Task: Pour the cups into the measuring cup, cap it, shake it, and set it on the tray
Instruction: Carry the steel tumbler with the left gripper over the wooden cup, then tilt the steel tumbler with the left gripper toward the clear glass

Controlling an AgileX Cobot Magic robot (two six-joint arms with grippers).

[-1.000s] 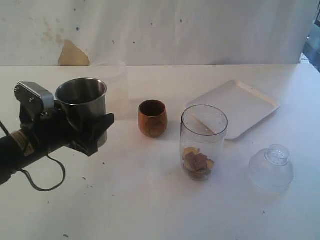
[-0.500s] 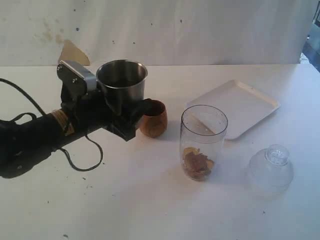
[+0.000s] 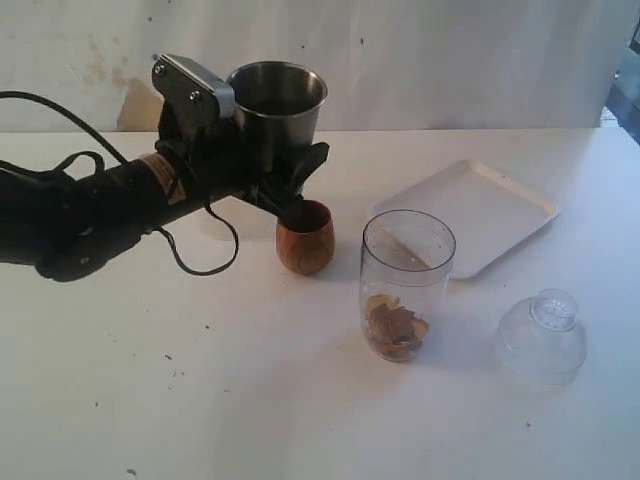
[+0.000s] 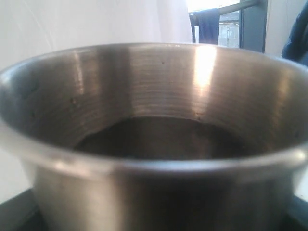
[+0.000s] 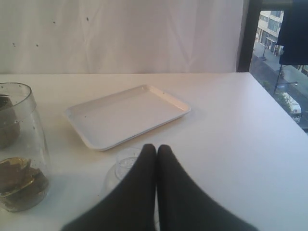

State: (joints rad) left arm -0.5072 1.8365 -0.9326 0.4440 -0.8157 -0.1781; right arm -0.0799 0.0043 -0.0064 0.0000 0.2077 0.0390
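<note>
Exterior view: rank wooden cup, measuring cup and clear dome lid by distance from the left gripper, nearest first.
1. wooden cup, just below the left gripper holding the steel tumbler.
2. measuring cup, centre of table.
3. clear dome lid, far right, front.

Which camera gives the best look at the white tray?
The right wrist view: the tray lies whole, close and unobstructed. The exterior view shows it smaller, its near edge partly behind the clear tumbler. The left wrist view shows only the steel tumbler.

Your steel tumbler hangs upright just above the brown wooden cup, clear measuring cup stands nearby with brown bits inside, white tray flat behind it.
</note>
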